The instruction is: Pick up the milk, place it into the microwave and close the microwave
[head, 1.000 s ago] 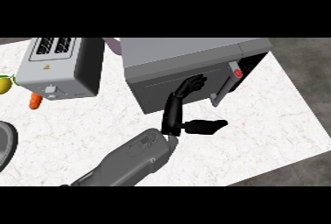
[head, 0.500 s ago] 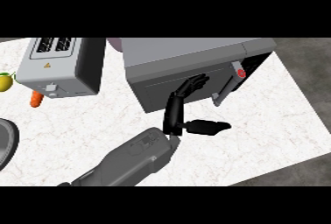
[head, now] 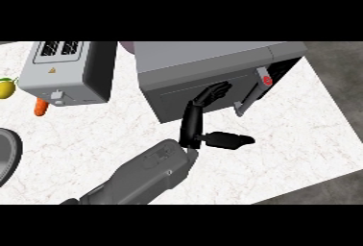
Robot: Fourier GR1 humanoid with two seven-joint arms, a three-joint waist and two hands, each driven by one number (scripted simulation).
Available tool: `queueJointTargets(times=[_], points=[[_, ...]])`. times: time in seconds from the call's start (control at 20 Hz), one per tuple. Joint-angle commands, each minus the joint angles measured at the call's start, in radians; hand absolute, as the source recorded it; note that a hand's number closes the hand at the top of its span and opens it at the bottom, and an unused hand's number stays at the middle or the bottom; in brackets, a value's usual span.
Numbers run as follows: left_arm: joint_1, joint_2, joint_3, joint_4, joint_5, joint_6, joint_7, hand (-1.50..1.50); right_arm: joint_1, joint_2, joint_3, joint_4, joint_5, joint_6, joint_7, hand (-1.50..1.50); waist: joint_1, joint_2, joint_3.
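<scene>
The grey microwave (head: 212,60) stands at the back of the counter, a little right of the middle. Its door (head: 170,98) looks closed, with the black control panel at its right edge. On the top end of the door's handle shows a small red thing (head: 264,80). My left hand (head: 191,122) reaches up from the lower left. It is open, its straight fingers (head: 212,92) rest on the door's face and its thumb (head: 228,140) sticks out to the right. The right hand does not show.
A silver toaster (head: 60,72) stands at the back left. By it lie a yellow fruit (head: 6,88) and an orange carrot (head: 41,106). A dark round rim (head: 7,158) shows at the left edge. The counter (head: 297,139) ends at the right and lower right.
Hardly anything differs: the left hand stays against the microwave door, and the black control panel at the door's right edge looks about the same.
</scene>
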Motion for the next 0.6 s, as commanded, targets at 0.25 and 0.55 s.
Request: queueJointTargets(times=[0.25,0.55], points=[[-0.076,0.001,0.068,0.088,0.059,0.013,-0.02,-1.5,-0.025,0.07,0.045,0.126,-0.197,0.073,0.056,-1.5,-0.005,0.015,-0.001],[-0.076,0.001,0.072,0.11,0.081,0.008,-0.054,-1.5,-0.054,0.048,0.038,0.178,-0.253,0.105,0.082,-1.5,-0.009,0.015,-0.002]])
